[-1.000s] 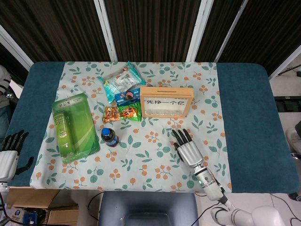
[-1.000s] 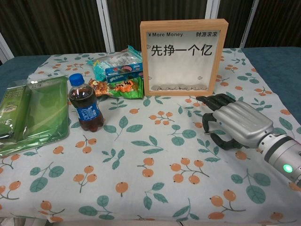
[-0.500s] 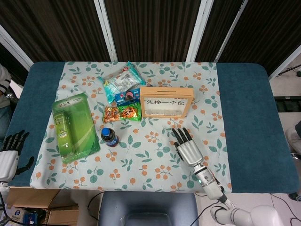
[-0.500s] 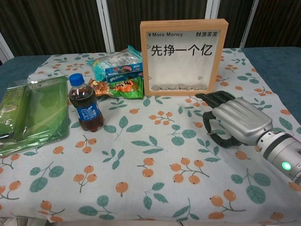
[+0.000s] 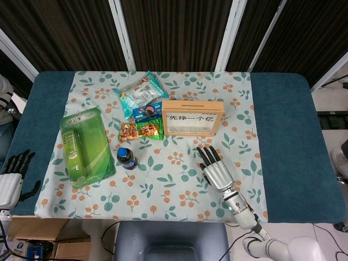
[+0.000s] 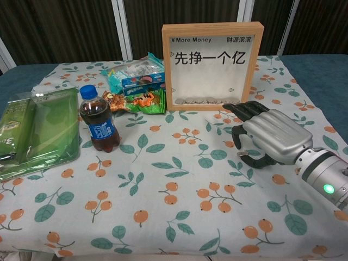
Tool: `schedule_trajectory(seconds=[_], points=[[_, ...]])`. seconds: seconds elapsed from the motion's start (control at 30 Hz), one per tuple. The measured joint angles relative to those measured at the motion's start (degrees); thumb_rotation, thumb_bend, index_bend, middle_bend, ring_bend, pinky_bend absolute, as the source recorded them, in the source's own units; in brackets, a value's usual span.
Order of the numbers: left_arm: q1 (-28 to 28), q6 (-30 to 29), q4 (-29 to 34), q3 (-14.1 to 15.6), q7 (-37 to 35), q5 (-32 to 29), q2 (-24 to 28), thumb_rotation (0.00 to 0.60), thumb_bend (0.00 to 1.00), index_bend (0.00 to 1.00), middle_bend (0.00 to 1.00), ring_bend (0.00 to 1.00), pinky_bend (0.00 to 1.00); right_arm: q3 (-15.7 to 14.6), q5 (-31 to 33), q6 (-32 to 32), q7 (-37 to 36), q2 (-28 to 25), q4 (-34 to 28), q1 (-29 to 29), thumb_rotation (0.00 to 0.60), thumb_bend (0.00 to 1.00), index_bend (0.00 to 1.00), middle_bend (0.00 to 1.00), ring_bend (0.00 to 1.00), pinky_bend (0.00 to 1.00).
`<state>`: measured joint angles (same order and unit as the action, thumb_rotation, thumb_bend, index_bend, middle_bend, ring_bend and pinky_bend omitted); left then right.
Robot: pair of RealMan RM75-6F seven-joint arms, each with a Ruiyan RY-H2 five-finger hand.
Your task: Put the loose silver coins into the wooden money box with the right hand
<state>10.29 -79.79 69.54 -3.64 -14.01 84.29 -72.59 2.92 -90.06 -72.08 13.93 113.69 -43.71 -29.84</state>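
Right hand [image 6: 269,138] edged toward box [image 6: 212,65].

One wooden money box [image 5: 192,117] stands far of centre on the surface [image 5: 283,136], with a single row of silver coins [image 6: 207,100] lying inside it, too small to count. One cola bottle [image 5: 126,158] stands left of centre. One green pack [image 5: 84,145] lies at the left. Three snack packets cluster beside the box: one pale teal bag [image 5: 140,91], one blue packet [image 5: 147,111], one orange-green packet [image 5: 141,130]. Two robot hands show: right robot hand [image 5: 215,169], left robot hand [image 5: 13,178].
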Motion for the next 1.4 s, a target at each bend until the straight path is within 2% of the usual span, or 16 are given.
schedule_trajectory(seconds=[0.47, 0.77, 0.9, 1.0, 1.2, 1.3, 1.4], points=[[0.0, 0.3, -0.3, 0.1, -0.2, -0.2, -0.1, 0.600, 0.38, 0.00, 0.00, 0.00, 0.00, 0.4, 0.5, 0.4, 0.1, 0.1, 0.1, -0.2, 0.600, 0.57, 0.70, 0.10, 0.00, 0.00], [-0.1, 0.1, -0.3, 0.1, -0.1, -0.2, -0.1, 0.600, 0.38, 0.00, 0.00, 0.00, 0.00, 0.6, 0.8, 0.5, 0.5, -0.1, -0.2, -0.3, 0.600, 0.60, 0.73, 0.10, 0.00, 0.00], [-0.2, 0.0, 0.0, 0.2, 0.2, -0.2, 0.0, 0.600, 0.38, 0.00, 0.00, 0.00, 0.00, 1.1, 0.3, -1.6, -0.1, -1.2, -2.7, -0.3, 0.600, 0.60, 0.73, 0.10, 0.00, 0.00], [-0.1, -0.1, 0.2, 0.1, 0.2, -0.1, 0.1, 0.600, 0.38, 0.00, 0.00, 0.00, 0.00, 1.8, -0.6, -4.1, -0.1, -3.3, -7.3, -0.5, 0.600, 0.60, 0.74, 0.11, 0.00, 0.00], [0.0, -0.3, 0.7, 0.0, 0.6, 0.1, 0.1, 0.600, 0.38, 0.00, 0.00, 0.00, 0.00, 4.2, -3.0, -9.1, 2.3, -10.7, -22.9, -0.9, 0.600, 0.60, 0.74, 0.11, 0.00, 0.00], [0.1, -0.4, 0.8, 0.1, 0.7, 0.3, 0.2, 0.600, 0.38, 0.00, 0.00, 0.00, 0.00, 6.2, -4.1, -11.1, 4.8, -15.4, -32.3, -1.2, 0.600, 0.61, 0.75, 0.12, 0.00, 0.00], [0.2, -0.4, 1.0, 0.1, 0.9, 0.5, 0.3, 0.600, 0.38, 0.00, 0.00, 0.00, 0.00, 9.7, -4.0, -11.8, 8.7, -20.1, -40.6, -2.0, 0.600, 0.61, 0.75, 0.12, 0.00, 0.00]])
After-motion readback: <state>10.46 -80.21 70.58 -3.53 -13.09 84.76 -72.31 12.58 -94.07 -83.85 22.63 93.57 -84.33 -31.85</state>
